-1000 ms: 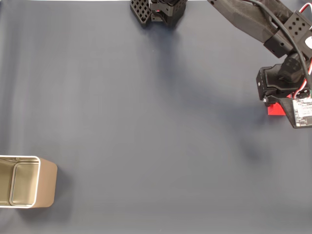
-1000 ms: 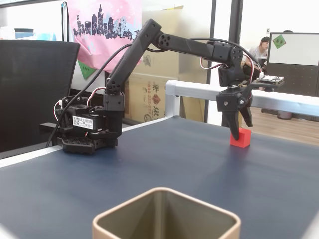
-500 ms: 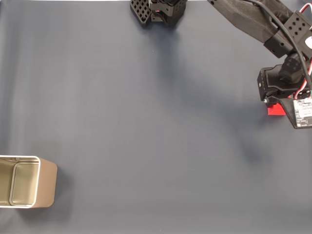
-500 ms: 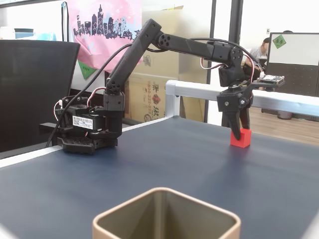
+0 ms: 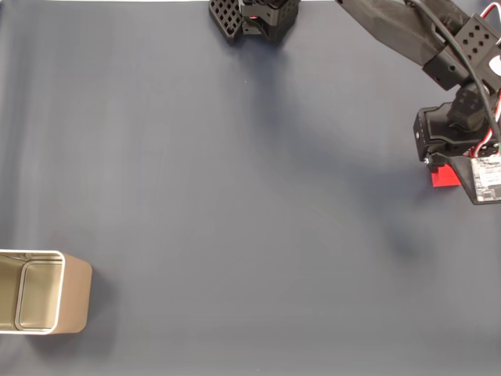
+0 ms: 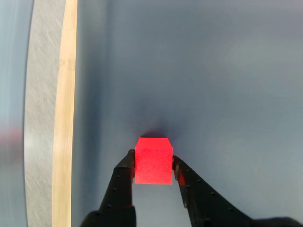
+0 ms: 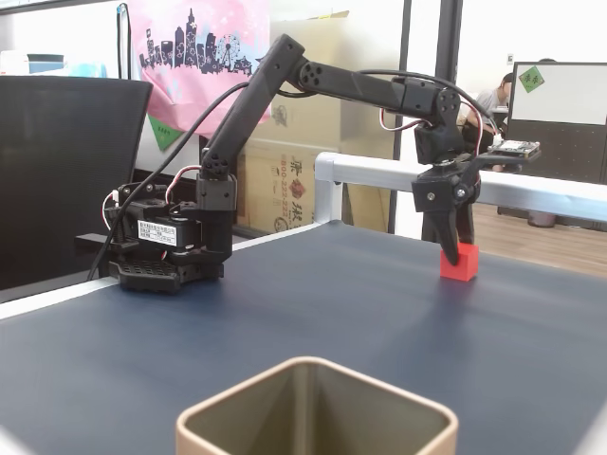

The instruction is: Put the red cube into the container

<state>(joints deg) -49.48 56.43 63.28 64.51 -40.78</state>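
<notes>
Almost nothing legible. White sticker (image 7: pixel 156 232) on the arm base (image 7: pixel 161 248): rows of small print, too fine to read. Cardboard box (image 7: pixel 285 185) behind the arm: a few red-brown characters, blurred beyond reading. Pink cloth (image 7: pixel 194 62): a dark skyline print, no words made out. Green diamond tag (image 7: pixel 531 78) on the whiteboard (image 7: pixel 560 93): mark unclear.

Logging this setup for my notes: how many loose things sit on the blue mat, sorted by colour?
Red: 1, the red cube, between the fingers of the pincer
Beige-gold: 1, the container
Total: 2
</notes>
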